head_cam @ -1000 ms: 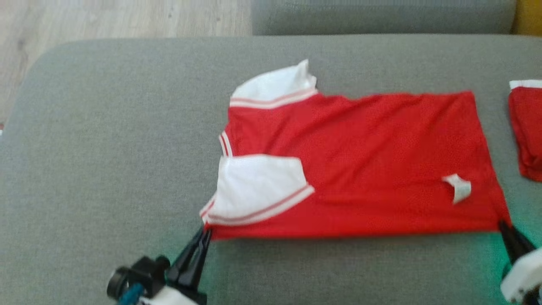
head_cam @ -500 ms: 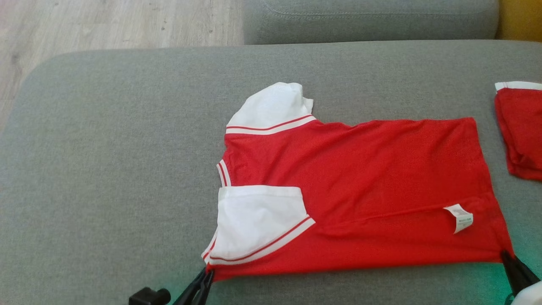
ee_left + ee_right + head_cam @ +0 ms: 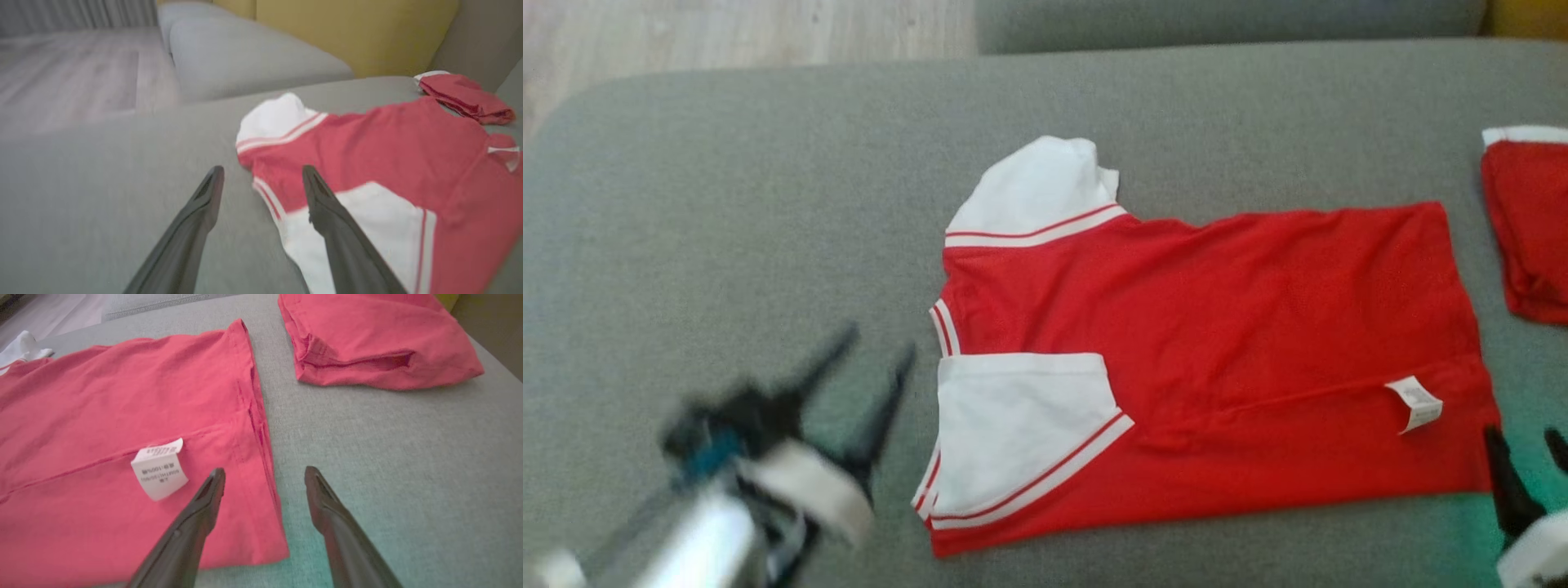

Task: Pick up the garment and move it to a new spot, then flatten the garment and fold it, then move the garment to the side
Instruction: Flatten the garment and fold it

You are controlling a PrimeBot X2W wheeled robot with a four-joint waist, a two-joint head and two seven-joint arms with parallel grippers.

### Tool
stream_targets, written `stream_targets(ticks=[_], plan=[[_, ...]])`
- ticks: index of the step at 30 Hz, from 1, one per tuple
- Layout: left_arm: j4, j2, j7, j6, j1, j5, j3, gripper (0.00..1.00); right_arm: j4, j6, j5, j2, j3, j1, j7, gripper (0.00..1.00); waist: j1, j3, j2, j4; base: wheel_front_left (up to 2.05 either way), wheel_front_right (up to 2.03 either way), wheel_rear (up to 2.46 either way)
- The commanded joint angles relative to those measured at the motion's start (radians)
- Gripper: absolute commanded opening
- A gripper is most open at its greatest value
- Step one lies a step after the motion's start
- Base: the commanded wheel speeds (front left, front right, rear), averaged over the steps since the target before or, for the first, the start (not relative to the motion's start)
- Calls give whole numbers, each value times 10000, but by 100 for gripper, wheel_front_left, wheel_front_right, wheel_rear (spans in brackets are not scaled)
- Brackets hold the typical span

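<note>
The garment [image 3: 1217, 351], a red shirt with white sleeves and a white care label [image 3: 1415, 403], lies spread flat on the grey sofa cushion [image 3: 727, 204]; it also shows as the garment [image 3: 388, 159] and the garment [image 3: 102, 416] in the wrist views. My left gripper [image 3: 878, 351] hangs open and blurred to the left of the near white sleeve [image 3: 1021, 425], apart from the cloth. In the left wrist view the left gripper [image 3: 261, 173] is open with nothing between its fingers. My right gripper [image 3: 1529, 441] stands open at the shirt's near right corner; the right gripper [image 3: 263, 473] straddles the hem edge without gripping it.
A second red garment [image 3: 1531, 229] lies folded at the right edge of the cushion, also seen as a folded garment [image 3: 376, 339]. Another grey cushion [image 3: 245, 57] and a yellow pillow [image 3: 359, 28] stand behind. Wooden floor [image 3: 727, 33] lies beyond the cushion's far left edge.
Both grippers have opened and let go of the shirt's near corners. The left gripper has swung away to the left and up. The shirt now lies loose on the cushion.
</note>
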Motion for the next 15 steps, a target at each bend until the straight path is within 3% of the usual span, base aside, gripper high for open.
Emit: stream_targets(ticks=[1,7,8,15], plan=[[-445,461,234,-93,-1358,102,524,100,-448,-9,-95,-376,203,-525,-177,100,-1,567,0,-201,0,0,0],[204,1130,1691,-275,-4797,-366,30,100,-792,-9,-142,-510,657,-1449,-153,100,-1,1817,0,-767,0,0,0],[204,1130,1691,-275,-4797,-366,30,100,-792,-9,-142,-510,657,-1449,-153,100,-1,1817,0,-767,0,0,0],[1536,1738,3304,-286,-8034,-2009,-1854,100,-858,-9,-121,-600,1116,-2297,-208,100,-1,2845,0,-1557,0,0,0]])
